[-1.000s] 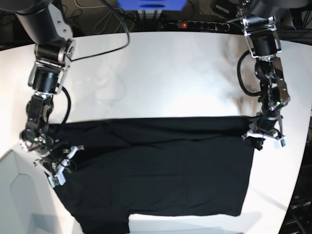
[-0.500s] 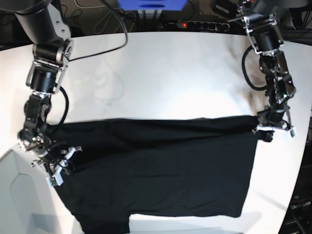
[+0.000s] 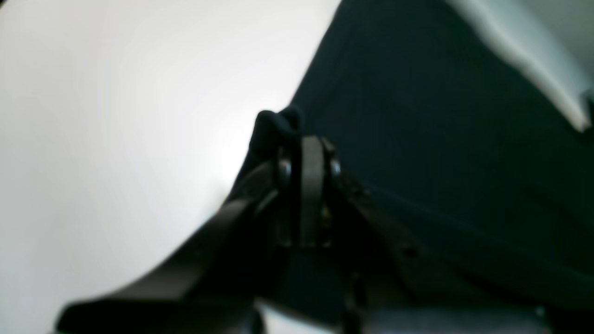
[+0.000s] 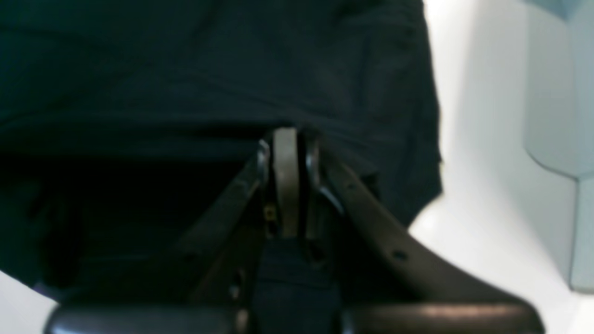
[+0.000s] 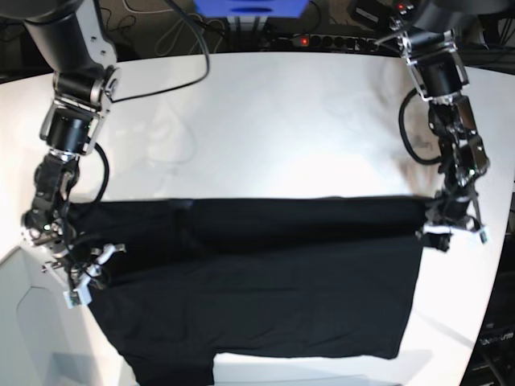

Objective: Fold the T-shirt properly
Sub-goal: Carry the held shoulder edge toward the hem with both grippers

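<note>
The black T-shirt [image 5: 265,281] is spread over the near half of the white table [image 5: 282,121], its held part lifted and stretched between my grippers, its far edge a straight fold line. No print or tag shows. My left gripper [image 5: 452,227] is shut on the far right corner of the shirt; in the left wrist view [image 3: 310,144] a nub of the T-shirt [image 3: 274,127] sticks out past the closed jaws. My right gripper [image 5: 83,277] is shut on the shirt's left edge; in the right wrist view [image 4: 285,135] its jaws pinch a ridge of the T-shirt [image 4: 185,69].
A power strip [image 5: 322,40], cables [image 5: 185,48] and a blue box [image 5: 249,6] sit behind the table's far edge. A grey panel [image 5: 32,322] lies beyond the table's near left edge. The table's right edge runs close to the left gripper.
Both grippers have moved outward, the left one to the base view's right, the right one to its left. The shirt's far fold is now stretched straighter and is slightly nearer.
</note>
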You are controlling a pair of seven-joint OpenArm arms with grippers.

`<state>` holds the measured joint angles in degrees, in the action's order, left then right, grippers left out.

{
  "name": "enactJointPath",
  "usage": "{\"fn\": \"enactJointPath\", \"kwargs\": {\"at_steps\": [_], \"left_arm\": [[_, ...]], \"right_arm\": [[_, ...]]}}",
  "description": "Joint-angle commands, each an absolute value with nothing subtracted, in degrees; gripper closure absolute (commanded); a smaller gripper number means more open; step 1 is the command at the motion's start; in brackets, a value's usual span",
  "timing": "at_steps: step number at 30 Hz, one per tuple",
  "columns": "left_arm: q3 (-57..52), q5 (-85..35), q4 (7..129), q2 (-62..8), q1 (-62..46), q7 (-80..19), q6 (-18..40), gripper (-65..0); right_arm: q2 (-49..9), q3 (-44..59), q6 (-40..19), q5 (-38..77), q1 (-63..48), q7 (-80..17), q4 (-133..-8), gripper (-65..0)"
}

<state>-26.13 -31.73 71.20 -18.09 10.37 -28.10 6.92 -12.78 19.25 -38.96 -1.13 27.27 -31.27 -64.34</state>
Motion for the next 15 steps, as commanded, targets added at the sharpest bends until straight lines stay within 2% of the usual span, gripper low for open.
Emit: {"fn": "enactJointPath", "kwargs": {"at_steps": [1, 15], "left_arm": [[-26.3, -32.0, 72.1, -19.1, 11.5, -26.4, 7.1, -0.3], [-26.2, -32.0, 64.6, -18.9, 16.3, -26.0, 7.1, -0.5]], "right_arm": [[-13.8, 19.6, -38.0, -0.4, 29.1, -29.7, -65.3, 0.0], [-13.4, 19.3, -38.0, -0.4, 29.0, -29.7, -65.2, 0.0]]}}
